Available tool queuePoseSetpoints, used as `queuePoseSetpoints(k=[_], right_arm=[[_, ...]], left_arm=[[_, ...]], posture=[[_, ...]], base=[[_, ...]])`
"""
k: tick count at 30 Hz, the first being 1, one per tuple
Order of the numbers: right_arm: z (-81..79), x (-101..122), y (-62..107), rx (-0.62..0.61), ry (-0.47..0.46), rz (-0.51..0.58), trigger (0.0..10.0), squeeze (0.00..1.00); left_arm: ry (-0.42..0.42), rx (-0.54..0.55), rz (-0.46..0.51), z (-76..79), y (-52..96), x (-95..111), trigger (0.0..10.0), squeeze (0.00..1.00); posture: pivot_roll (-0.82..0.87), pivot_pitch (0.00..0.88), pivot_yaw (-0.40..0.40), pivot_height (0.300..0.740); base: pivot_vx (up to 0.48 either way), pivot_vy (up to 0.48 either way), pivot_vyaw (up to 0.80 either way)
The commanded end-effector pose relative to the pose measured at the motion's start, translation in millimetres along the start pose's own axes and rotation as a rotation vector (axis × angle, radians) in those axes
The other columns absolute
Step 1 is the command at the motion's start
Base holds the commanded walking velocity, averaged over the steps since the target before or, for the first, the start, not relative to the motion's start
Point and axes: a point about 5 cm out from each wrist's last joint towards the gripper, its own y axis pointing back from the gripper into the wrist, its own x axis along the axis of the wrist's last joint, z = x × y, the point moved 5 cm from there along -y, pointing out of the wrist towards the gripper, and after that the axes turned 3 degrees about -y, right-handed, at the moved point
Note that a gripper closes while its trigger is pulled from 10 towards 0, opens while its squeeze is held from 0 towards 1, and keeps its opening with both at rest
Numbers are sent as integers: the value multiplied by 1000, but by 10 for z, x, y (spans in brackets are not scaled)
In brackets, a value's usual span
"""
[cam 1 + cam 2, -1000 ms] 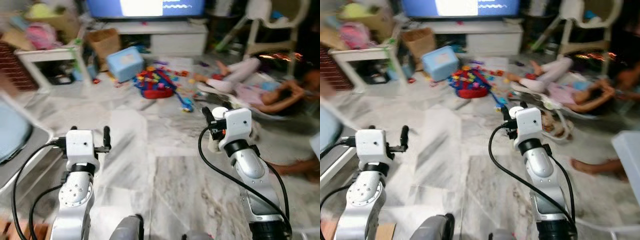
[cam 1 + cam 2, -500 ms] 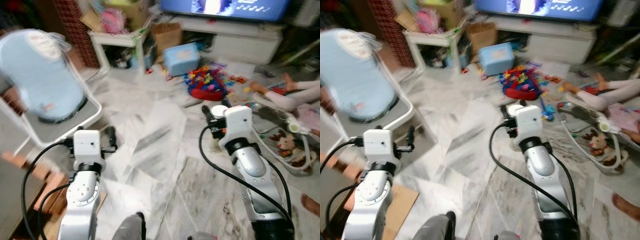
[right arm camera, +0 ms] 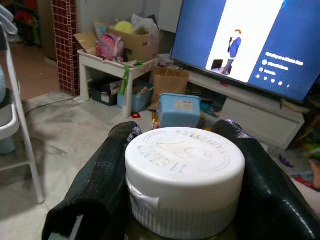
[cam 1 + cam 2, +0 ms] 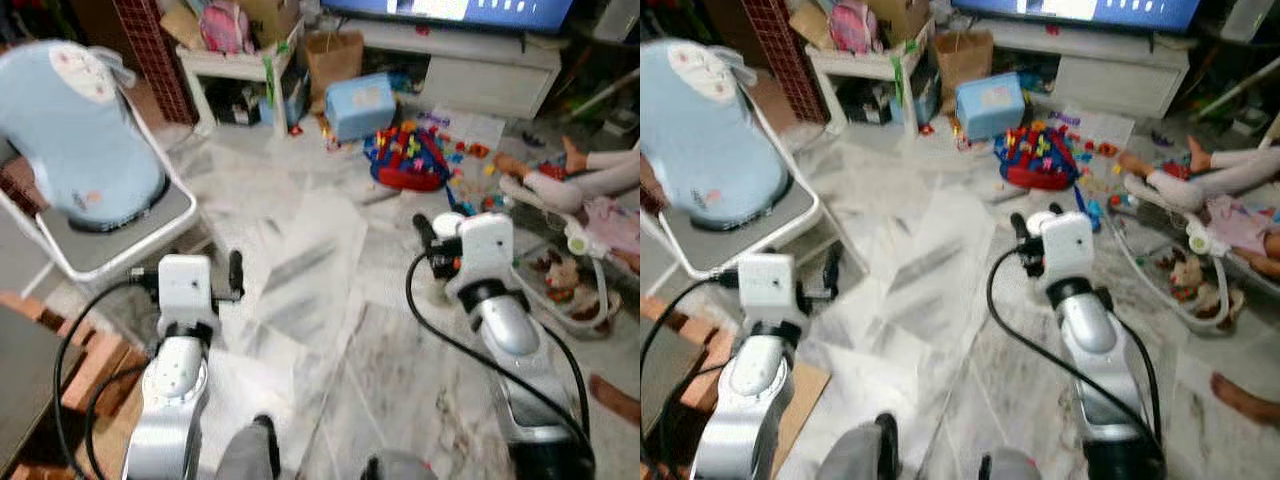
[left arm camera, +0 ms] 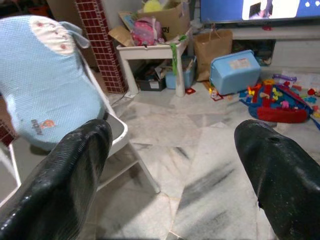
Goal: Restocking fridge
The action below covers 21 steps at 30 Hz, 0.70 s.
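My right gripper [image 4: 436, 229] is held out at table height over the marble floor [image 4: 320, 300], shut on a bottle with a white screw cap [image 3: 185, 170]. The cap sits between the two black fingers [image 3: 107, 175], and the bottle's body is hidden below it. My left gripper [image 5: 172, 135] is open with nothing between its fingers, held out on the left side towards a white chair. No fridge can be seen from here.
A white chair [image 4: 120, 235] carrying a light blue cushion [image 4: 80, 130] stands close at the left. Ahead lie a pile of toys [image 4: 410, 160], a blue box [image 4: 360, 105], a white side table [image 4: 235, 65] and a TV stand [image 4: 490, 65]. A person [image 4: 590, 175] lies on the floor at right.
The camera has swung left and tilted down, so the chair and cushion now stand close at the left. Both arms keep their pose, and the right gripper still holds the bottle.
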Motion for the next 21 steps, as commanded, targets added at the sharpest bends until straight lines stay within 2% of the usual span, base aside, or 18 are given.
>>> queuePoseSetpoints(k=[1,6,9,11,13,15,19,21], right_arm=[[-61,73,-46,10,-22,28,10000,0],[-63,26,-82,-17,41,4,10000,0],[-19,-31,-93,-68,6,-18,10000,0],[24,-52,-91,-90,19,-27,10000,0],[-7,-90,-79,-54,-4,-44,10000,0],[-42,-66,-70,-29,22,-25,10000,0],[-88,-19,-85,-11,18,-3,10000,0],[-97,-14,-95,-11,13,0,10000,0]], left_arm=[[-17,23,4,-57,-34,17,10000,0],[-15,31,7,-71,-54,27,10000,0],[-12,28,7,-53,-34,11,10000,0],[9,25,2,-39,-27,-3,10000,0],[-5,28,-7,-34,-25,-30,10000,0],[13,13,-20,-7,-38,-55,10000,0],[38,14,-9,-5,-73,-31,10000,0],[24,34,-8,-32,-85,-31,10000,0]], posture=[[42,111,-25,740],[43,104,-27,740],[41,100,-24,740],[42,97,-25,740],[41,93,-23,740],[39,90,-23,740],[36,93,-23,740],[37,90,-21,740]], base=[[-356,0,0],[-351,0,0],[-300,0,0],[0,0,0],[0,0,0],[0,0,0],[0,441,717],[0,480,794]])
